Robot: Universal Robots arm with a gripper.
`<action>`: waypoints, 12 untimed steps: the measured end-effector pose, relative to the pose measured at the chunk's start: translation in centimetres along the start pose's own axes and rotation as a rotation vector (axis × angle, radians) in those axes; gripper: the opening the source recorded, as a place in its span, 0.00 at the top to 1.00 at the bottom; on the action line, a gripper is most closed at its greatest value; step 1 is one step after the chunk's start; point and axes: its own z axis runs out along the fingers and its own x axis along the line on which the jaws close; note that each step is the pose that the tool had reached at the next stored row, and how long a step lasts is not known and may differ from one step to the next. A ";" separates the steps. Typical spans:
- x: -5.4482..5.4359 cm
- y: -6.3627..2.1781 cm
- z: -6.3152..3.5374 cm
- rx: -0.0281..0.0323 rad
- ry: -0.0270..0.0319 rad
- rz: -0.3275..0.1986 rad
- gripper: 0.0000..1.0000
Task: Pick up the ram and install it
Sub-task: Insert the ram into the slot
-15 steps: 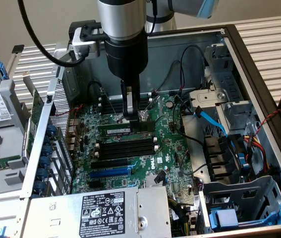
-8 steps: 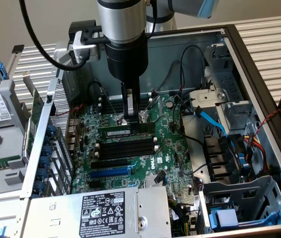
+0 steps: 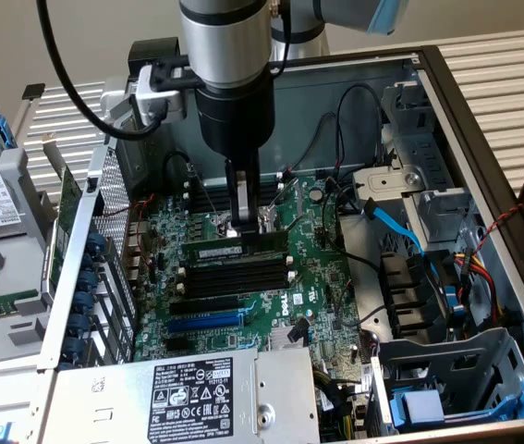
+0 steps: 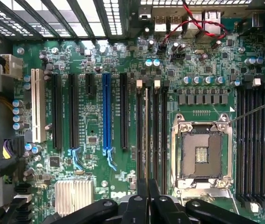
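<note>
On the slatted table lay an open computer case, its inside facing up. From above, the robot arm reached straight down into it. A green motherboard covered the floor of the case. A grey power supply with a black-and-white label sat along the case's near edge in the exterior view.

The hand hung low over the board, between the CPU socket and a bank of black memory sockets. Beyond that bank, nearer the power supply, ran the blue expansion slot.

The hand's two fingers were pressed almost together, pinching the top edge of the ram about midway along its length. The ram stood upright on its long edge, parallel to the black sockets, at the far side of the bank in the exterior view. A small white label showed on its face. Which socket it met, and whether it was seated there, could not be told.
</note>
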 end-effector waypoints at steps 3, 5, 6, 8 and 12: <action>0.0 0.06 0.07 0.0001 -0.0003 -0.003 0.88; 0.0 0.10 0.17 0.0000 -0.0001 -0.005 0.88; -0.1 0.12 0.21 -0.0001 -0.0001 -0.006 0.88; -0.1 0.12 0.27 -0.0014 -0.0003 -0.008 0.88; -0.1 -0.04 0.34 -0.0252 0.0009 -0.008 0.88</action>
